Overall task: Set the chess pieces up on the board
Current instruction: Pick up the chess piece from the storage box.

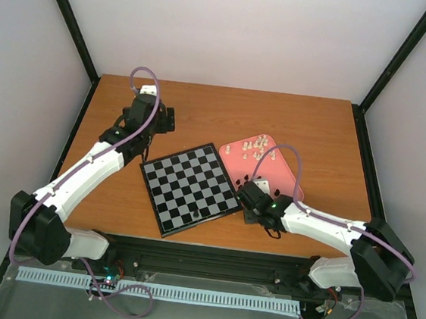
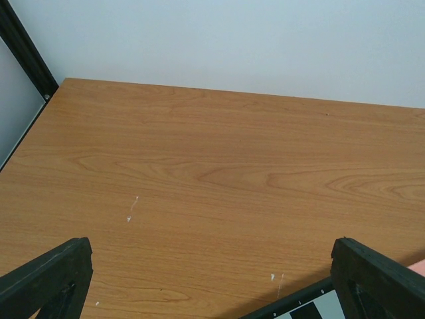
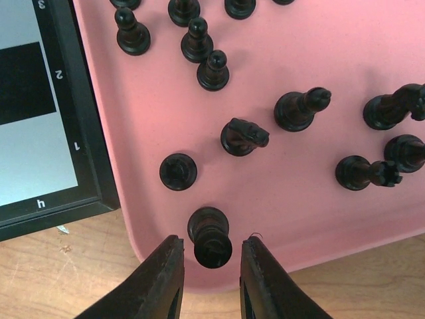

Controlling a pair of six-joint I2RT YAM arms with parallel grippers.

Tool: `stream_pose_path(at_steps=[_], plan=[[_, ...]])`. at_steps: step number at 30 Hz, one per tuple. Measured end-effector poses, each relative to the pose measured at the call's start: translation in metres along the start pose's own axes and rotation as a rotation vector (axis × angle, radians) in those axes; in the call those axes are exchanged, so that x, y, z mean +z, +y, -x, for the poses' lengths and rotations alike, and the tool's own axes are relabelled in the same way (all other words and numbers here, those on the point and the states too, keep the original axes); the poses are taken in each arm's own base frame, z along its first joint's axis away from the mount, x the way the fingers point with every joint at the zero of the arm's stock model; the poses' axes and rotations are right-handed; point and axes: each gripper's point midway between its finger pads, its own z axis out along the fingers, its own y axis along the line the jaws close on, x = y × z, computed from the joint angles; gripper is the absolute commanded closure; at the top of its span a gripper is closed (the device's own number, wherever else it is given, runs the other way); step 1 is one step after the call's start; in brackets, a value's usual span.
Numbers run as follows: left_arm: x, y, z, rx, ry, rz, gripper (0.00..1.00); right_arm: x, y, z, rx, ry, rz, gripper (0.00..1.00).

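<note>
In the right wrist view my right gripper (image 3: 211, 256) hangs over the near corner of the pink tray (image 3: 319, 193). Its jaws flank an upright black chess piece (image 3: 211, 238), with a thin gap on each side. Several more black pieces stand or lie on the tray, among them a knight (image 3: 243, 136). The board (image 1: 188, 189) lies at mid-table with one black piece (image 1: 194, 214) near its front edge. Cream-white pieces (image 1: 259, 145) sit at the tray's far end. My left gripper (image 2: 211, 249) is open and empty above bare table beyond the board's far corner (image 2: 312, 307).
The board's black border (image 3: 86, 133) runs close along the tray's left side. Black frame posts (image 1: 71, 19) and white walls close in the table at the back and sides. The right arm (image 1: 320, 226) stretches in from the lower right.
</note>
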Motion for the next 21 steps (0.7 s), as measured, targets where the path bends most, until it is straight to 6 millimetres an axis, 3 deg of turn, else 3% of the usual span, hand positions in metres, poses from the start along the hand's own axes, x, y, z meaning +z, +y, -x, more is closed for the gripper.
stream_pose_path(at_steps=[4,9,21], plan=[[0.002,0.0,-0.002,0.003,0.007,0.002,0.0,0.005,0.0,-0.003,-0.006,0.013,-0.008,0.76],[0.002,0.0,-0.002,0.004,0.005,0.006,0.0,0.009,0.0,-0.006,-0.01,0.022,-0.015,0.84],[0.002,0.001,-0.002,0.004,0.004,0.008,0.0,0.013,0.004,0.001,-0.005,-0.003,-0.01,0.9]])
